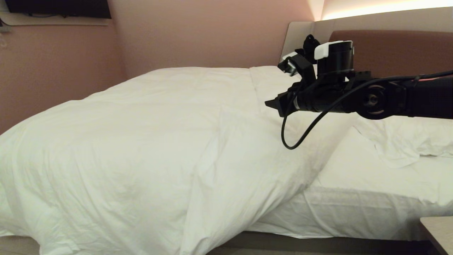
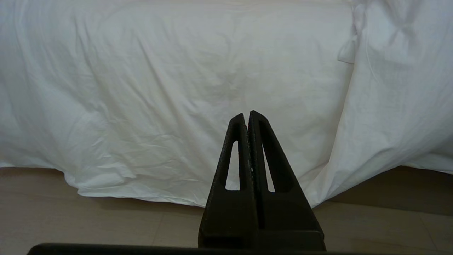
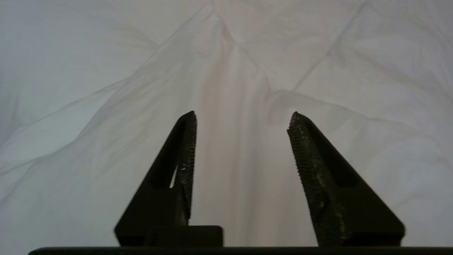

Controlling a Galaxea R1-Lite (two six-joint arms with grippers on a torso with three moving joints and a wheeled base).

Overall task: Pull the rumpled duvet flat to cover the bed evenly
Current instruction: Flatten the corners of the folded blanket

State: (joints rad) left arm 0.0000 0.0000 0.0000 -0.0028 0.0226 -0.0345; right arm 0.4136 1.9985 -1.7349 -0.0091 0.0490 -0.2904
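Observation:
The puffy white duvet (image 1: 141, 141) lies bunched over the foot and middle of the bed, its near side hanging toward the floor. Toward the head, bare mattress sheet (image 1: 371, 184) shows beside the duvet's slanting edge. My right gripper (image 1: 272, 103) reaches in from the right and hovers over the duvet's top, well in from that edge. In the right wrist view it (image 3: 242, 117) stands open over a raised duvet fold (image 3: 230, 71), with nothing between its fingers. My left gripper (image 2: 246, 115) is shut and empty, parked low in front of the hanging duvet side (image 2: 177, 88).
White pillows (image 1: 407, 141) lie against the brown headboard (image 1: 396, 49). A nightstand corner (image 1: 439, 230) sits at the near right. A pink wall stands behind the bed, with a dark screen (image 1: 60, 9) high on the left. Tan floor (image 2: 88, 219) runs under the duvet's hem.

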